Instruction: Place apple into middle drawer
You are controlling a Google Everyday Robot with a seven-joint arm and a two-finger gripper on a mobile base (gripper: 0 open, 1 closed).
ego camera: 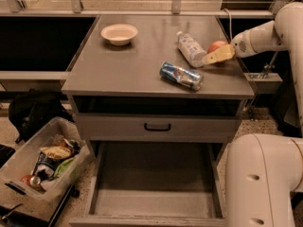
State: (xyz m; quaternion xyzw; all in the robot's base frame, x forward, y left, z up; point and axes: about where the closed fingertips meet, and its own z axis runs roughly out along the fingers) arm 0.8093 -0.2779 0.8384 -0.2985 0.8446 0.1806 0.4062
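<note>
The apple [217, 45] is small, round and red-orange. It rests on the grey cabinet top [137, 65] near the right edge, just right of the lying plastic bottle [190, 48]. My gripper [215, 55] reaches in from the right and lies against the apple's near side, partly covering it. The middle drawer [156, 197] is pulled out at the bottom of the cabinet, its flat grey floor bare. A shut drawer front with a black handle [157, 126] sits above it.
A crushed blue can [181, 74] lies in front of the bottle. A white bowl [119, 33] stands at the back left of the top. A clear bin of trash [45, 164] sits on the floor at left. My white arm base [262, 183] fills the lower right.
</note>
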